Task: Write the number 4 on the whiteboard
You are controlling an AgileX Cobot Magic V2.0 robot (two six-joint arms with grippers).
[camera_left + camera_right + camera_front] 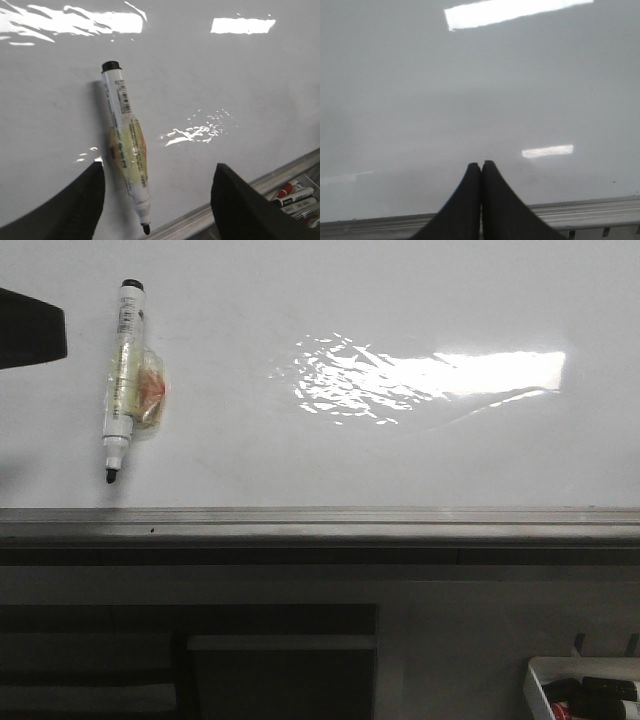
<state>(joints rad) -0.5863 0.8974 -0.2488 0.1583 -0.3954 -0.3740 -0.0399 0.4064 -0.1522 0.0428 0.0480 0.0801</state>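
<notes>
No number 4 on the whiteboard (330, 300) yet. Marker (122, 380) lying uncapped at its left side, tip toward the rail. Left hand (157, 200) wide open over it; right hand (481, 172) pinched shut, empty. Best gripped mid-barrel, squarely.

The large glossy white whiteboard (420, 300) carries a bright rippled white glare patch, and a dull grey metal edge rail (320, 524) runs along it. On the board lies a white-barrelled marker pen (122, 380) with a black end cap, a black tip, small black print on its label and a yellowish, orange-flecked clear wrap around its middle. Beyond the rail, a small white tray (540, 680) holds red and black markers.
</notes>
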